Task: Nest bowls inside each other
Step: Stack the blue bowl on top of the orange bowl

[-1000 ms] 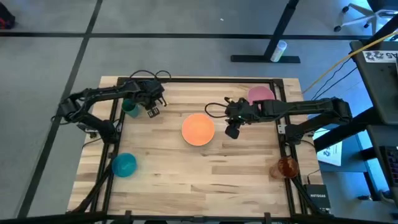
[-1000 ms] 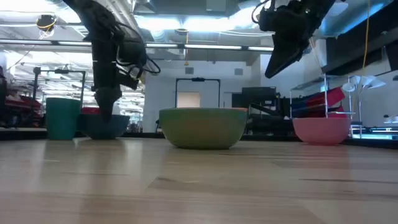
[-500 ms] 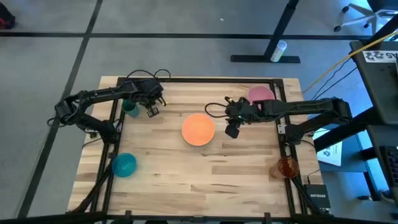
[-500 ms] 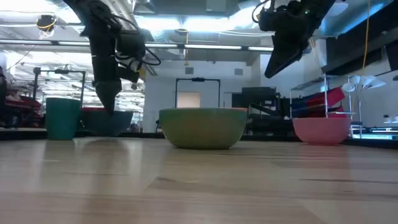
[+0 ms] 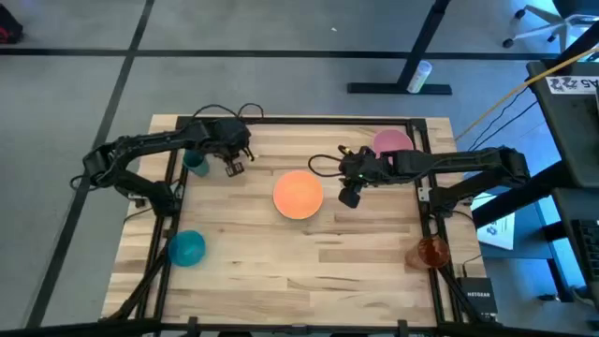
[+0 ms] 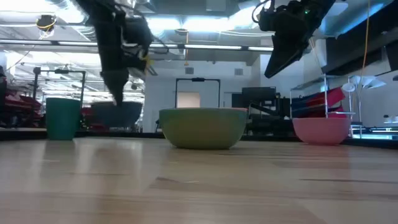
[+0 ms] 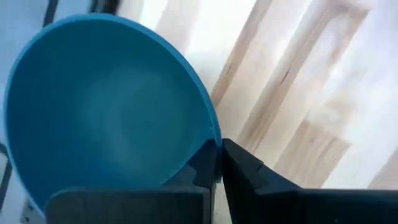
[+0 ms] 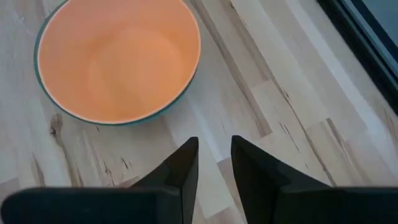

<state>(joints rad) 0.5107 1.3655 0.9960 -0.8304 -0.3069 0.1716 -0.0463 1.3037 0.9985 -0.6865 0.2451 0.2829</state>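
Left fingers (image 7: 239, 167) are pinched tight on the rim of a blue bowl (image 7: 106, 112), one finger inside the wall and one outside. A rim pinch makes sense here since a bowl that round is too wide to span, and hanging it by the edge leaves the bottom free to drop into another bowl. From the low view the blue bowl (image 6: 117, 114) looks lifted clear of the table, hanging under the left gripper (image 6: 118, 93) near the far left corner, with the green cup (image 6: 63, 117) nearer the front.

Right gripper (image 8: 211, 163) hovers with its fingers slightly apart and nothing between them, just beside the orange bowl (image 8: 118, 59), which sits upright mid-table. My guess is it's waiting there to steady or grab that one.

The rest, seen from above: orange bowl (image 5: 299, 194) in the centre, pink bowl (image 5: 392, 142) by the far right edge behind the right arm, the green cup (image 5: 187, 247) near the left front, and an orange-red cup (image 5: 431, 251) at the right front. Nothing is nested yet as far as I can tell, so this looks like the first carry, probably toward the orange one.
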